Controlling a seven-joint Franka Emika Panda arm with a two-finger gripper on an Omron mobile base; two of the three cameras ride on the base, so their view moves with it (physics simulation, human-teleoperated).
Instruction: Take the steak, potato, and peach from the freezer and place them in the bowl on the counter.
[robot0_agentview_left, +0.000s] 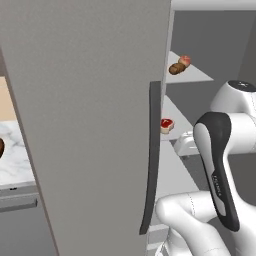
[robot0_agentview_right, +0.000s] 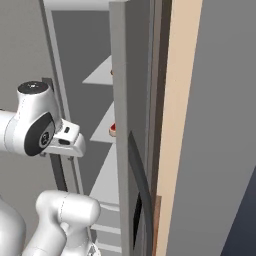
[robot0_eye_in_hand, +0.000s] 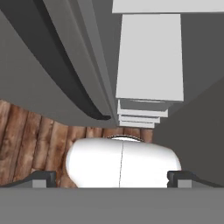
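Observation:
The freezer's wide grey door (robot0_agentview_left: 90, 125) stands open, its dark handle (robot0_agentview_left: 152, 160) facing me. On an upper pale shelf lie the tan potato (robot0_agentview_left: 176, 68) and, just behind it, the pink-orange peach (robot0_agentview_left: 184, 60). One shelf lower, the steak (robot0_agentview_left: 166, 125) sits near the middle of the shelf's front; the right base view shows a sliver of steak (robot0_agentview_right: 113, 130) past the door edge. My gripper (robot0_eye_in_hand: 111, 179) is open, fingertips (robot0_eye_in_hand: 43, 179) wide apart with nothing held, pointing down before the lower shelves. A sliver of the dark bowl (robot0_agentview_left: 1, 147) rests on the marble counter (robot0_agentview_left: 12, 160).
Stacked pale freezer shelves (robot0_eye_in_hand: 151, 57) and drawer fronts lie below the hand, over a wooden floor (robot0_eye_in_hand: 26, 140). The open door (robot0_agentview_right: 120, 125) stands between the arm and the counter. A beige wall panel (robot0_agentview_right: 177, 100) runs along the right.

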